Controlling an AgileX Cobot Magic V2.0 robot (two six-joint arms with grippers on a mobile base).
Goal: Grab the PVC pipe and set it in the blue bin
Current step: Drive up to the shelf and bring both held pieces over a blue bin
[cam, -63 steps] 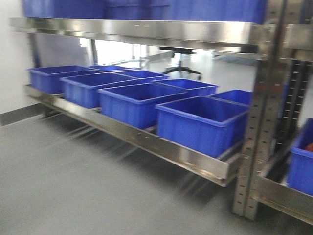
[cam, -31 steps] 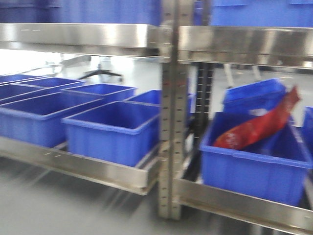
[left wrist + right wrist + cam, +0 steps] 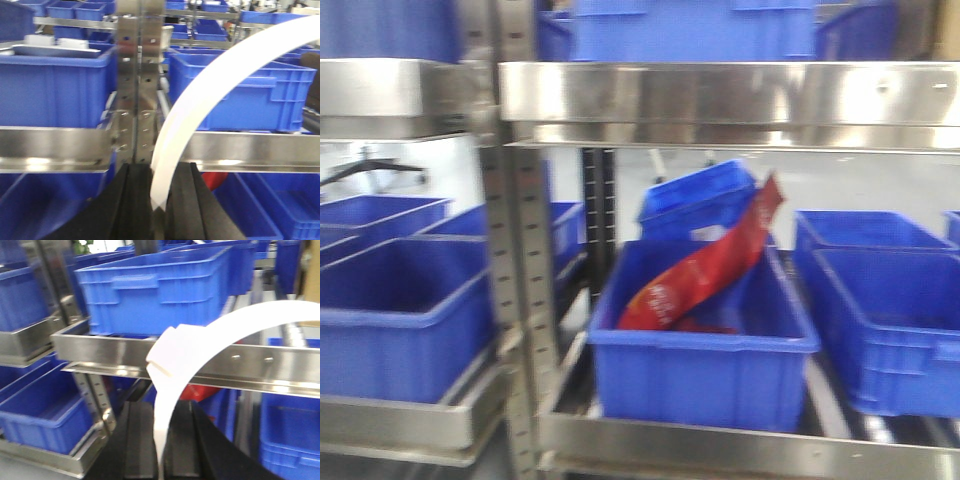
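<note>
Jaws of the left gripper (image 3: 160,192) stand narrow, pinching one end of the white PVC pipe (image 3: 200,95), and the right gripper (image 3: 159,440) is likewise clamped on a pipe end just under a thicker collar (image 3: 172,352). From both grips the pipe arcs up in front of the steel shelf rail (image 3: 50,142), with the blue bin (image 3: 700,375) below that rail. It looks light, smooth and springy, so firm holds near the ends suit it best.

The front view swings right: the steel post (image 3: 515,300) now stands at left, and the bin (image 3: 705,375) holding a red bag (image 3: 705,270) sits centred.
</note>
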